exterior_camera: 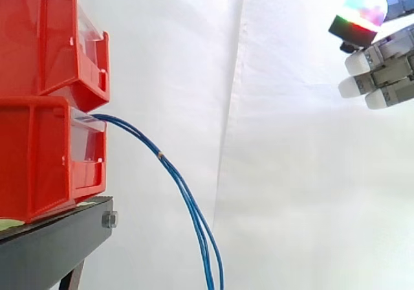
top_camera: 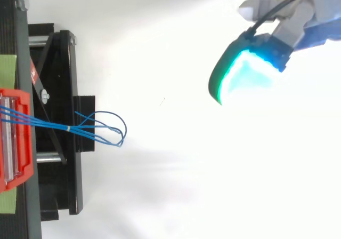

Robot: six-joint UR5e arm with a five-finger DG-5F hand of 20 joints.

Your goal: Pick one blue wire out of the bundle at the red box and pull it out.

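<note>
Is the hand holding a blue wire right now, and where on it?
Nothing is held: the hand hangs well apart from the blue wires at the red bin.

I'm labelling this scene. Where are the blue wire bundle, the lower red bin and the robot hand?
blue wire bundle (exterior_camera: 160, 155): side view, at its small tie.
lower red bin (exterior_camera: 39, 160): side view, on its side wall.
robot hand (exterior_camera: 385, 76): side view, on a finger.

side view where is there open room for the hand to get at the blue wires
Open: the wide stretch of white curtain between the hand and the blue wires, all the way down. Crowded: left of the wires, where they leave the lower red bin close above the black stand.
</note>
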